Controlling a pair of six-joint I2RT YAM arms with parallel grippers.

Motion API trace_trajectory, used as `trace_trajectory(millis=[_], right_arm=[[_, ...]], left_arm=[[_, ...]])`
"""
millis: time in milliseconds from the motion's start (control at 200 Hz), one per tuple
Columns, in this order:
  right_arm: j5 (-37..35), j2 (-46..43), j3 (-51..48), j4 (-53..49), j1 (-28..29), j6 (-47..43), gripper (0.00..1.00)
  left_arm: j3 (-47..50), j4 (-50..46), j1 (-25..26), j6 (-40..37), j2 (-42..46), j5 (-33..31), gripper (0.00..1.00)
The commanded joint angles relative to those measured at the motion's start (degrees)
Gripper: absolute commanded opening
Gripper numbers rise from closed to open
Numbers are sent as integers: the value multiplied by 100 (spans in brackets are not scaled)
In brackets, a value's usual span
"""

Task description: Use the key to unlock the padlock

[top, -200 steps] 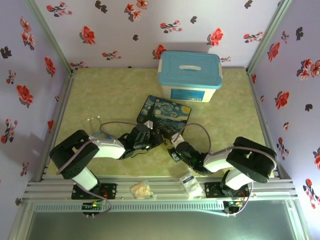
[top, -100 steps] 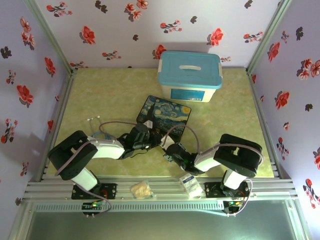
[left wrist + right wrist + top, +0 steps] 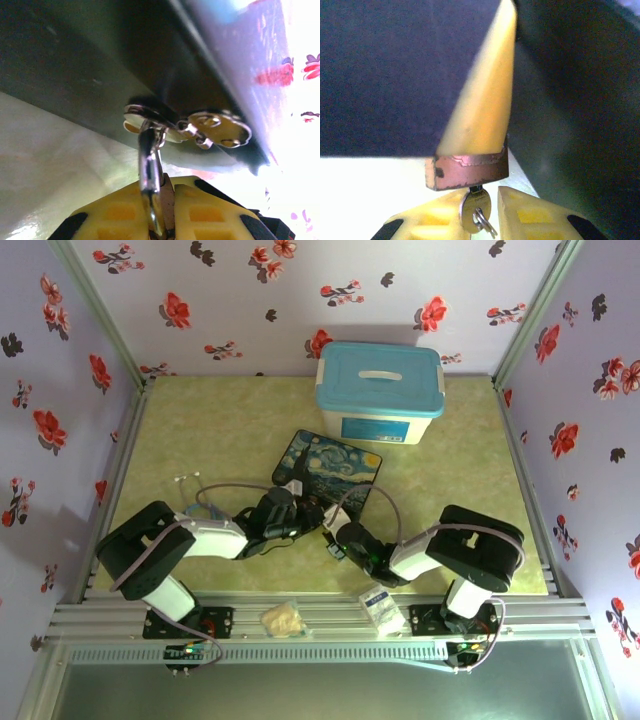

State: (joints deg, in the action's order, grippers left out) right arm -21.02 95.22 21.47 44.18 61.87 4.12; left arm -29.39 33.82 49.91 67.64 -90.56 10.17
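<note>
Ideally, with the left gripper [image 3: 160,202] clamping the padlock body, the right gripper [image 3: 479,199], hold unclear, should squarely twist the key [image 3: 474,207] between its fingertips [image 3: 530,215].

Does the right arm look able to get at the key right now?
Probably yes. The key hangs from the underside of the padlock, and its round head sits between the fingers of the right gripper. Nothing stands between them.
</note>
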Motion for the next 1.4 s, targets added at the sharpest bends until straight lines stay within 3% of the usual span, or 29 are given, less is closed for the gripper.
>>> trace_trajectory(millis=[0,95,340,475,630,780,880,995,1165,1395], right_arm=[[-551,-36,-15,468,-54,169,19],[-882,-21,45,447,-25,134,21],[-857,-8,157,407,-29,82,10],[136,36,-90,1010,-306,692,5],[1783,491,-378,2024,-883,1483,4],[2311,1045,-599,3061,-1112,1899,3],[2484,1333,-683,3508,-1214,2110,3],[2619,1370,-614,3295,-1212,2036,3],[2472,1301,-680,3137,-1217,2026,3],[2417,1132,-522,2549,-1062,1894,3]], left_arm=[[82,204,45,22,26,211,4],[95,221,50,22,20,213,4],[115,212,46,30,30,212,4],[143,246,45,30,16,211,4],[172,273,47,30,10,212,7],[212,344,50,51,12,220,10],[206,306,31,27,28,207,17],[185,92,30,-94,54,115,20],[54,-531,28,-429,187,-124,34],[-275,-1198,28,-905,270,-429,35]])
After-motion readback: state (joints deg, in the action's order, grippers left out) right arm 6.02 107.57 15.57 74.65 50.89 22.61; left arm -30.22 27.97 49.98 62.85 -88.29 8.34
